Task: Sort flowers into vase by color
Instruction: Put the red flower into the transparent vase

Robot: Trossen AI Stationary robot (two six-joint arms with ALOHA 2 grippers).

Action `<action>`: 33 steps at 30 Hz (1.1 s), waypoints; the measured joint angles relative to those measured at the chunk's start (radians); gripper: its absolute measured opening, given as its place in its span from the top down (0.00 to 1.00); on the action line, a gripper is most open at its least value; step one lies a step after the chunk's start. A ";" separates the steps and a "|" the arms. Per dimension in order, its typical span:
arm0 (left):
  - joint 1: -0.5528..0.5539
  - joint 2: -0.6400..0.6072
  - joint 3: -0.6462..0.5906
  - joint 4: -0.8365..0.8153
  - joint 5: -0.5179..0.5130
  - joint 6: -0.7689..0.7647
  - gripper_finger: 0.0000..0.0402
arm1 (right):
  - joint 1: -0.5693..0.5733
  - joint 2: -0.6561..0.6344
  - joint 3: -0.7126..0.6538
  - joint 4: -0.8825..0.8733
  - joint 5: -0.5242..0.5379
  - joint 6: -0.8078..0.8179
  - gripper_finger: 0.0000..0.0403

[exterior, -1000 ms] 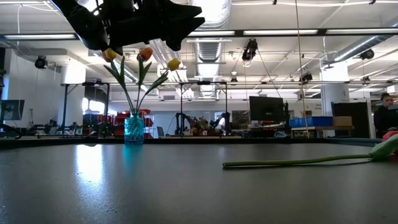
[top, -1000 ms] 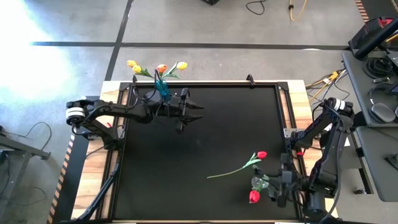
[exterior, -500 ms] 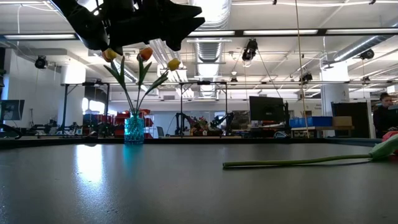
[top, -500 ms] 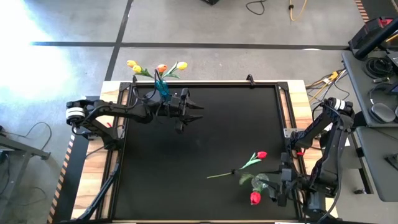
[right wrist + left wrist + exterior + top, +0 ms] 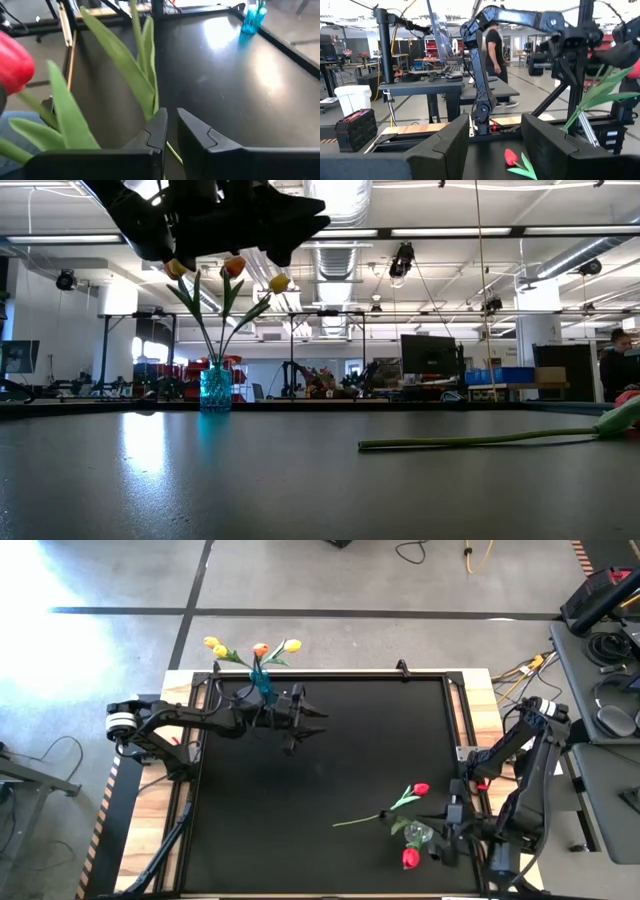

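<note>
A blue vase [image 5: 262, 683] at the table's far left holds yellow and orange tulips [image 5: 230, 270]. My left gripper [image 5: 495, 131] hovers open just to its right, above the table, with nothing between its fingers. A red tulip [image 5: 421, 788] lies flat on the black table, its stem [image 5: 470, 442] pointing left. At the near right stands a clear vase [image 5: 418, 833] with a red tulip head [image 5: 409, 858] beside it. There my right gripper [image 5: 171, 125] is slightly open and holds nothing. My right gripper has its two fingers slightly apart in front of a thin green tulip stem [image 5: 172, 151], just below where long leaves [image 5: 145, 95] branch off. The fingers slant downward from the table's right side and lie across the stem. Leaves rise above the fingers; the stem's lower end is hidden under them.
Raised black rails and wooden strips [image 5: 480, 720] border the black table top. Most of the table between the two vases is bare apart from the lying tulip. A person [image 5: 495, 60] walks in the room beyond the table.
My right gripper has shifted slightly up and toward the far edge at the clear vase. A green leaf has swung out to the left of that vase. The lying tulip and the blue vase have stayed put.
</note>
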 joint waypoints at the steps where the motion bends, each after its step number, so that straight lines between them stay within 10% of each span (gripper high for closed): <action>1: 0.000 0.000 -0.005 0.000 0.007 0.011 0.59 | -0.012 0.000 0.014 -0.012 -0.022 0.000 0.92; 16: 0.000 0.000 -0.109 0.068 0.014 0.050 0.77 | -0.112 -0.001 0.206 -0.089 -0.142 -0.098 0.56; 23: 0.000 0.000 -0.105 0.066 0.034 0.050 0.80 | -0.151 -0.002 0.297 -0.179 -0.172 -0.153 0.55; 33: 0.000 0.000 -0.104 0.066 0.035 0.050 0.80 | -0.342 -0.002 0.307 0.028 -0.489 -0.451 0.56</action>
